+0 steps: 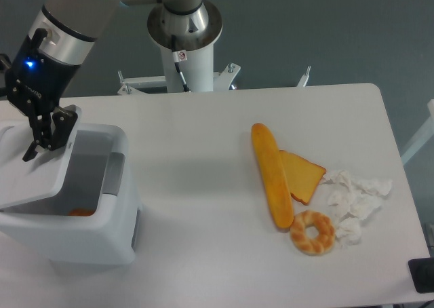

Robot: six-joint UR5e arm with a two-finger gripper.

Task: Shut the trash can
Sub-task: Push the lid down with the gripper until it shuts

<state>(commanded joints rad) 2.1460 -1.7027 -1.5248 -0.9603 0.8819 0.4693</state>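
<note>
We see even, bright, diffuse overhead light on the table (203,186), with no harsh glare. Soft shadows fall right of the jaws, beside the trash can (81,220), and beneath the baguette (272,176). Focus is sharp throughout, edges slightly dimmer.

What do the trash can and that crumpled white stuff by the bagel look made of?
Trash can: looks like moulded white plastic, smooth semi-matte walls, rounded corners, grey tab.
Crumpled white stuff: likely tissue or paper, matte with soft irregular creases; which one, the view can't settle.
</note>
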